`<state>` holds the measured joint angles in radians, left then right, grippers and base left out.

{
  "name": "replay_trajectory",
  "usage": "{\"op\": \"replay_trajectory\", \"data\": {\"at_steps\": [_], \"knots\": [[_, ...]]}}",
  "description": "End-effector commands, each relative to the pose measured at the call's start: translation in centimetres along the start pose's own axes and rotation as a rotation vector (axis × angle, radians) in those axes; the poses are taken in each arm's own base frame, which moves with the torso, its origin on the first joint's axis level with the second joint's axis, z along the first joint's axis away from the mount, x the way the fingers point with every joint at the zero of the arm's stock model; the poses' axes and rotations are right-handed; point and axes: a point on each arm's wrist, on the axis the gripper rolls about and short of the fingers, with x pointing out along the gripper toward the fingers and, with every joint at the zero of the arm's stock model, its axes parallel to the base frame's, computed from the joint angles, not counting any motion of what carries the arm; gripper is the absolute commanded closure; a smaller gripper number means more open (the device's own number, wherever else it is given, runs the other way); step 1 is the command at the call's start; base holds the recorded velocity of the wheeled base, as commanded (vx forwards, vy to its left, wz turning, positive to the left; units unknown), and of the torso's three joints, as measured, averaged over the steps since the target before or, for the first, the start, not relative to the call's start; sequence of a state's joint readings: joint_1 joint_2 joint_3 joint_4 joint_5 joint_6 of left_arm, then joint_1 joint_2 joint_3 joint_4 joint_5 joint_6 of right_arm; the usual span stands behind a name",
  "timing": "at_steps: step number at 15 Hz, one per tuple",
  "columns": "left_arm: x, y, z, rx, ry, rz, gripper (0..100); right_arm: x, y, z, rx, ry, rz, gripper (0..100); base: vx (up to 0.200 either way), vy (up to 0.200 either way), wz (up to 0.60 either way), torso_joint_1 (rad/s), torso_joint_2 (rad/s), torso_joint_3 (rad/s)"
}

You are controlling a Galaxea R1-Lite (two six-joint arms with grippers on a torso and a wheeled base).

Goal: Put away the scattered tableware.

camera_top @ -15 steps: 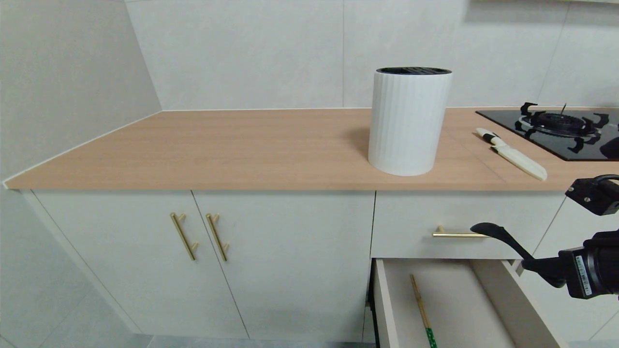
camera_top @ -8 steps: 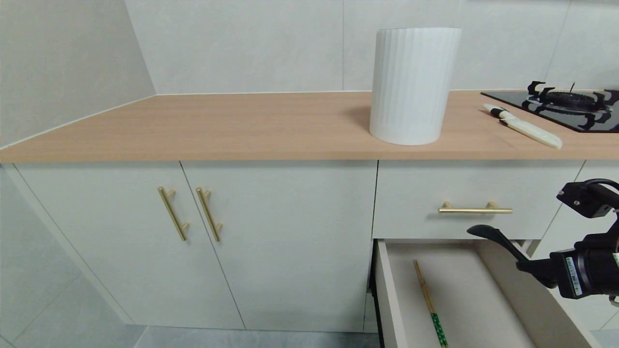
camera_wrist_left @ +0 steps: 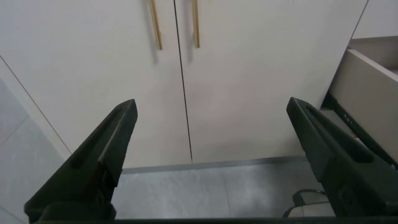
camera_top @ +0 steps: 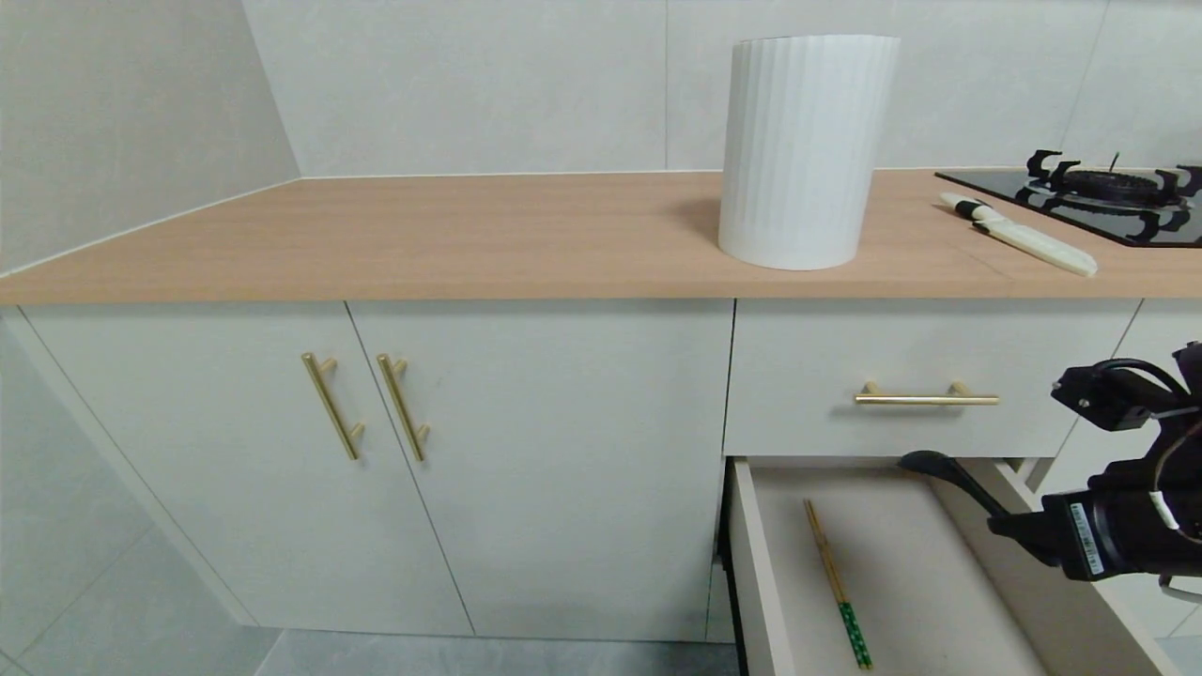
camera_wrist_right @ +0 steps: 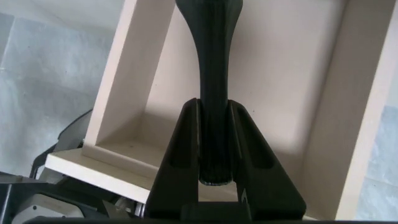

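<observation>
Partly hidden by the right end effector [camera_top: 1012, 526], black spoon [camera_top: 947, 469] hangs over drawer [camera_top: 751, 563]

kitchen: gas hob [camera_top: 1108, 197], countertop [camera_top: 423, 235]

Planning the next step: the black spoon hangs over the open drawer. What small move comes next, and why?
Probably lower the right gripper toward the drawer floor: it grips the black spoon above the open drawer, clear of the chopsticks lying there.
</observation>
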<state>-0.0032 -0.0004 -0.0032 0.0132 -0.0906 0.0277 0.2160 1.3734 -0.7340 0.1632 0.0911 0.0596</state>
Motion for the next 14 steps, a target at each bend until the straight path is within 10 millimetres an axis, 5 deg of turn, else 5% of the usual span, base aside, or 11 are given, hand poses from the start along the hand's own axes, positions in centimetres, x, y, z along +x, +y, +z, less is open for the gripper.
{"op": "replay_trajectory", "data": {"at_steps": [1, 2, 3, 7, 14], "knots": [[0.0, 0.0, 0.0, 0.0, 0.001, 0.0, 0, 3.9, -0.5, -0.1, 0.017, 0.117, -0.035, 100, 0.0, 0.0, 0.0, 0.0, 0.0, 0.0], [0.0, 0.0, 0.0, 0.0, 0.001, 0.0, 0, 4.1, -0.5, -0.2, 0.016, 0.123, -0.037, 100, 0.0, 0.0, 0.0, 0.0, 0.0, 0.0], [0.0, 0.0, 0.0, 0.002, 0.0, 0.0, 0, 6.9, -0.9, -0.4, 0.021, 0.185, -0.095, 100, 0.0, 0.0, 0.0, 0.0, 0.0, 0.0], [0.0, 0.0, 0.0, 0.0, 0.001, 0.0, 0, 12.5, -1.5, -1.1, 0.099, 0.233, -0.132, 100, 0.0, 0.0, 0.0, 0.0, 0.0, 0.0], [0.0, 0.0, 0.0, 0.0, 0.0, 0.0, 0, 20.9, -2.9, -5.3, 0.108, 0.289, -0.257, 100, 0.0, 0.0, 0.0, 0.0, 0.0, 0.0]]}}
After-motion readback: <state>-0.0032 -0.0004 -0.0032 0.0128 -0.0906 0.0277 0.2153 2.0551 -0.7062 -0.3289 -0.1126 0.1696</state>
